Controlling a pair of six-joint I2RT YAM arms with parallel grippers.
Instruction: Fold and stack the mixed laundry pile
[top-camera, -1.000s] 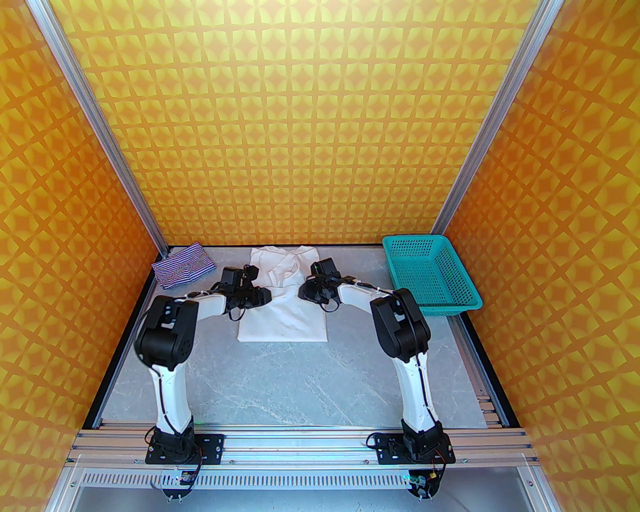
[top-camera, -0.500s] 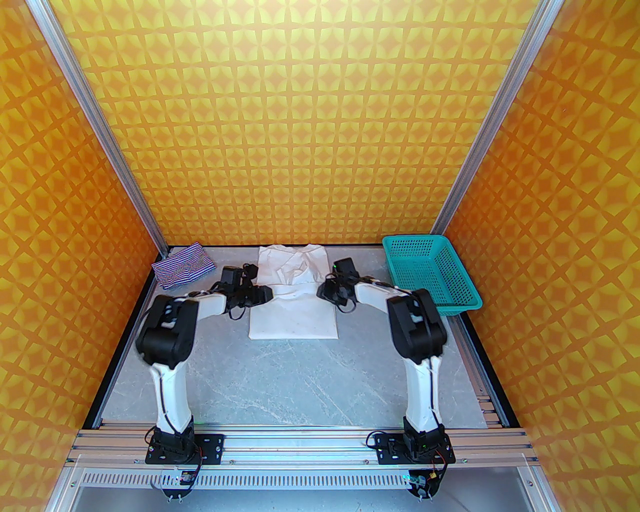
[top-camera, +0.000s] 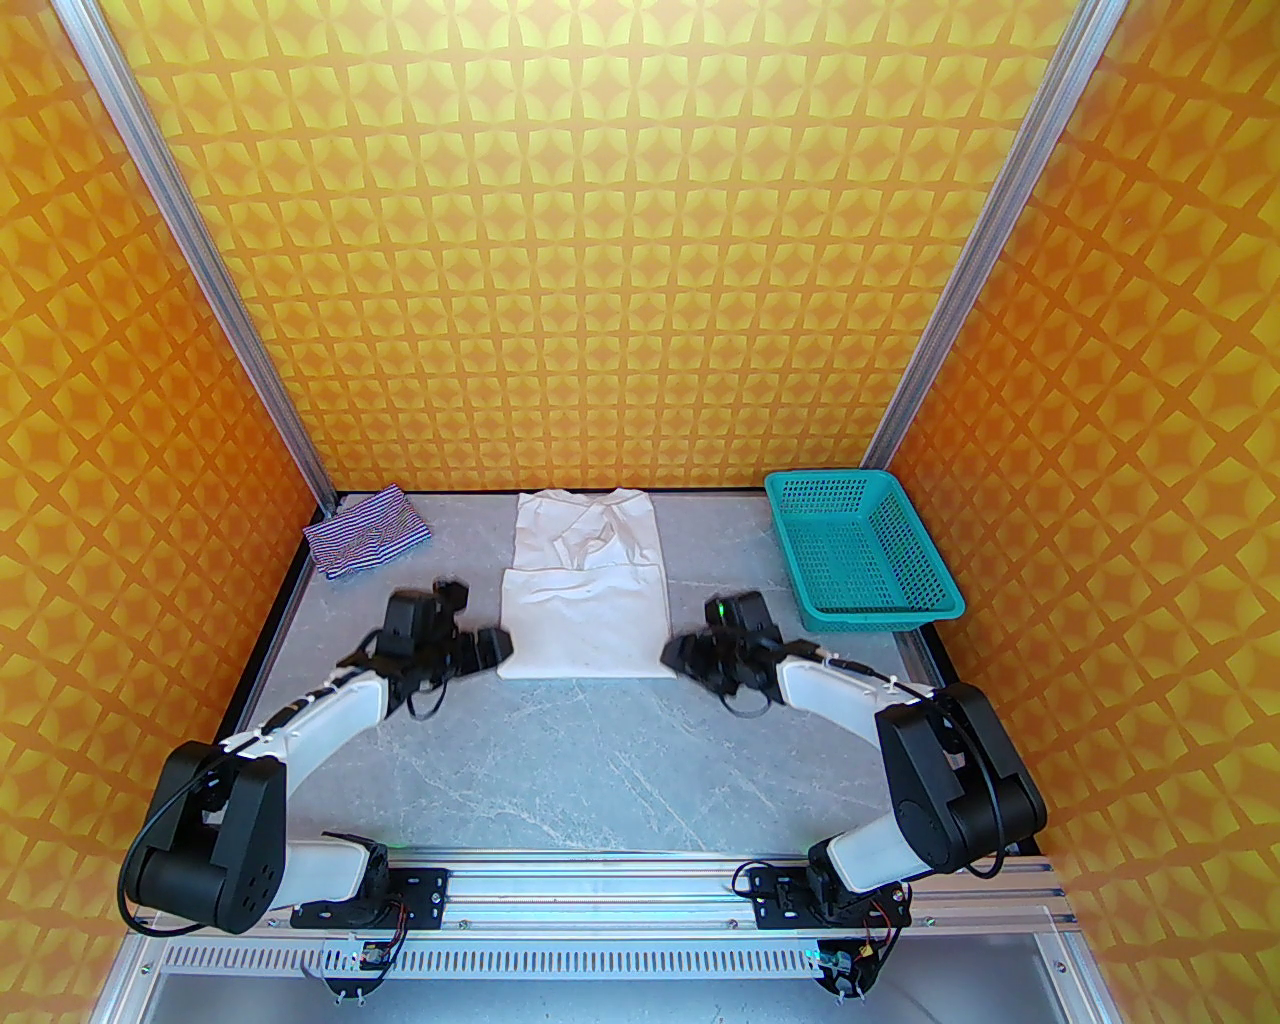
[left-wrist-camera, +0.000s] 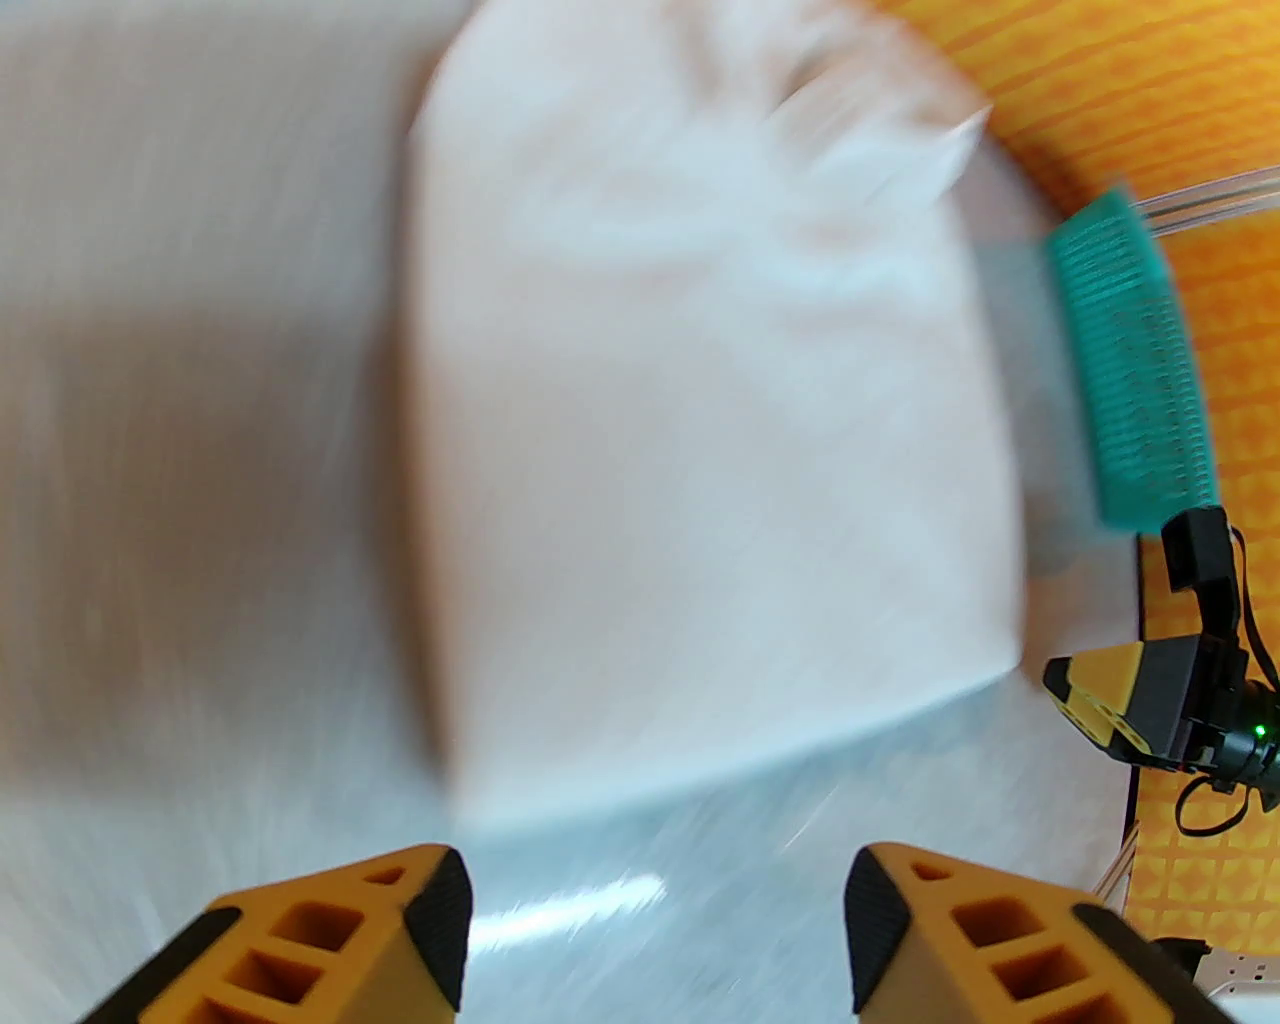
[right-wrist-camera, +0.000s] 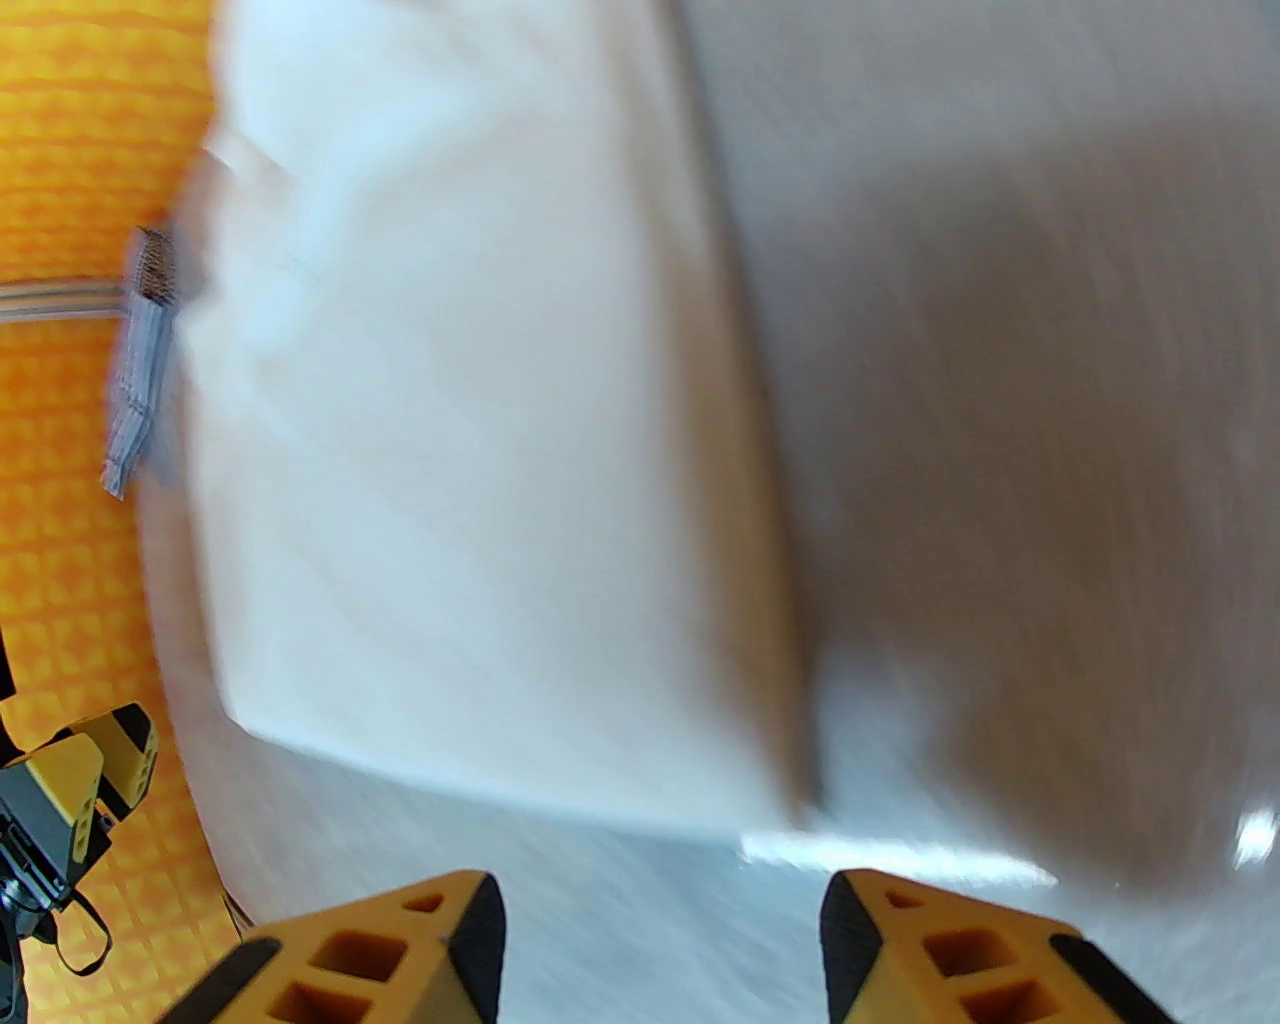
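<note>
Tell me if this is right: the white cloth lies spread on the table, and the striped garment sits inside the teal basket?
No. The top view shows the striped garment on the table in the far left corner, not inside the teal basket. The white cloth does lie on the table.

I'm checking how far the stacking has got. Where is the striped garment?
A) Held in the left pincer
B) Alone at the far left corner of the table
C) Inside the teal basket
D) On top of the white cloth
B: the striped garment lies by itself at the table's far left corner, with bare tabletop between it and the white cloth.
</note>
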